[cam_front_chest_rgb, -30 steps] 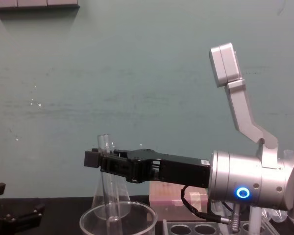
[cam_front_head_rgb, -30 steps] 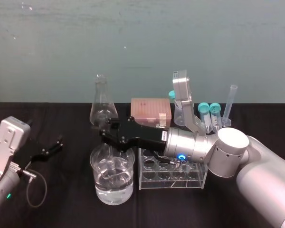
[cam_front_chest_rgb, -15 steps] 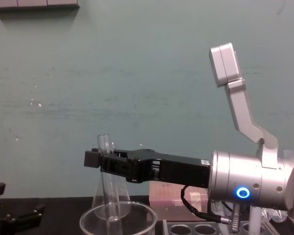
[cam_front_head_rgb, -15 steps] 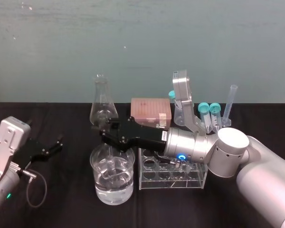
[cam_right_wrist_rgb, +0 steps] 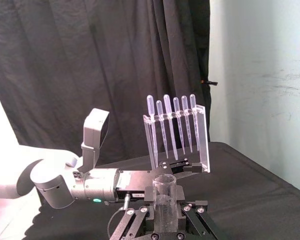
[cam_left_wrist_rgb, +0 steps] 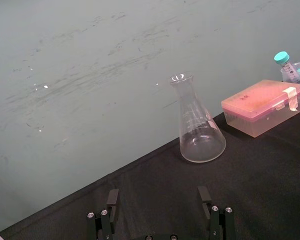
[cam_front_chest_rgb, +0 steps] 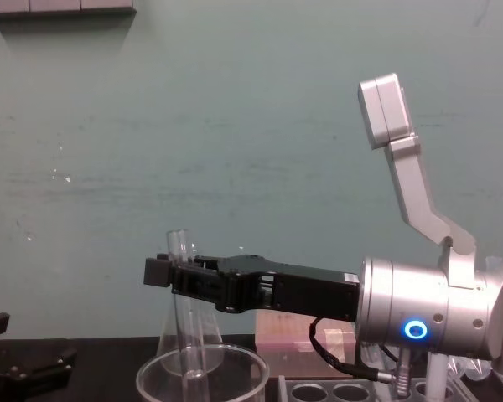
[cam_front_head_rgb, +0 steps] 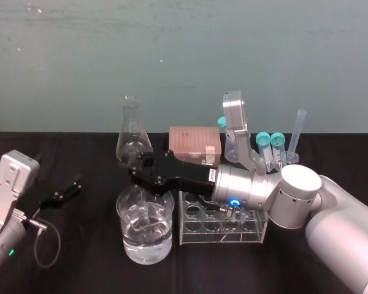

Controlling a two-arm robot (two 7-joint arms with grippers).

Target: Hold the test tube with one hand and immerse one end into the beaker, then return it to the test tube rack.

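Stillness over the last second: the right gripper (cam_front_chest_rgb: 173,273) sits at the same height and reach in both the head and chest views, and the test tube (cam_front_chest_rgb: 187,331) has not dropped or lifted that I can make out. Judgement: this is a hold at the dip, with the lowering done or paused and the return to the rack (cam_front_head_rgb: 224,236) not yet begun. The tube stands nearly upright, leaning slightly, its flared top just above the gripper and its round bottom inside the mouth of the beaker (cam_front_head_rgb: 124,236), below the rim as seen from the chest. The beaker holds clear liquid in its lower half; whether the tube's end reaches that surface I cannot tell. The right gripper is closed on the tube's upper part, and the wrist view shows the tube's mouth (cam_right_wrist_rgb: 164,181) pinched between the two fingers; it does not appear to touch the beaker. The beaker stands toward the front edge of the counter (cam_front_head_rgb: 80,257), about mid-width, with the rack just beside it on the right, its front holes empty. The left gripper (cam_front_head_rgb: 64,190) is parked low near the counter's left edge, fingers spread apart, holding nothing. A flask (cam_front_head_rgb: 130,131) and a pink box (cam_front_head_rgb: 195,142) stand toward the back edge, untouched.
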